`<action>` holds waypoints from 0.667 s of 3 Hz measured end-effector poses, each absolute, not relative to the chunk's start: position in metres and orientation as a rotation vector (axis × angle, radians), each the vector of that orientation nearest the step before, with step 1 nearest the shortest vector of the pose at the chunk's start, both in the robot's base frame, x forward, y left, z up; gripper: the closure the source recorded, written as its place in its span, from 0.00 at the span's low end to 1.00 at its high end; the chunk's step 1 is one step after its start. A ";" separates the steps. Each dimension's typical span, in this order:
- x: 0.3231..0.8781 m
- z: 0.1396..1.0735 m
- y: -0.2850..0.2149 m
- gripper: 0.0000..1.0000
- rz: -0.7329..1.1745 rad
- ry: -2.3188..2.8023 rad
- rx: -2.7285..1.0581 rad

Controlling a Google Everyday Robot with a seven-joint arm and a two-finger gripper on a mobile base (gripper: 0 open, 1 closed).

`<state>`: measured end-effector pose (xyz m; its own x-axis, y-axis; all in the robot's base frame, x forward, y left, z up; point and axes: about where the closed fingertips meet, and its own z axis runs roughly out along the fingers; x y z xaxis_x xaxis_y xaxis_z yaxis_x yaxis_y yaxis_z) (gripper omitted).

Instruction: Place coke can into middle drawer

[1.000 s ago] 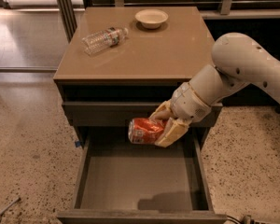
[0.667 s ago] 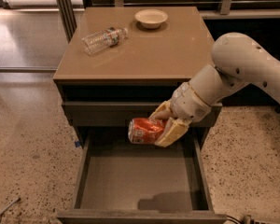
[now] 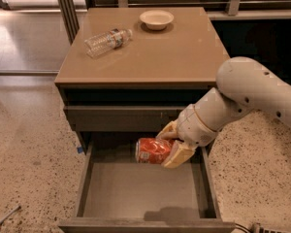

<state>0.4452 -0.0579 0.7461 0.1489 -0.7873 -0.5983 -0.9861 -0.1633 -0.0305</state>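
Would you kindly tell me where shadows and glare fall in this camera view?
Camera view: a soft shadow lies on the floor of the middle drawer near its front, below the gripper, which is shut on the coke can above the drawer's rear; bright glare washes the room floor at top left, beyond the water bottle; the cabinet top shows only a dull sheen.
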 end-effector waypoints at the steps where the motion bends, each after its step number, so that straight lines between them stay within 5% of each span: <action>1: 0.440 0.675 -0.057 1.00 0.597 1.794 -1.981; 2: 0.450 0.589 -0.044 1.00 0.650 1.882 -1.919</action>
<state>0.4500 -0.0442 0.5894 -0.0007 -0.8252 -0.5648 -0.9979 -0.0359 0.0537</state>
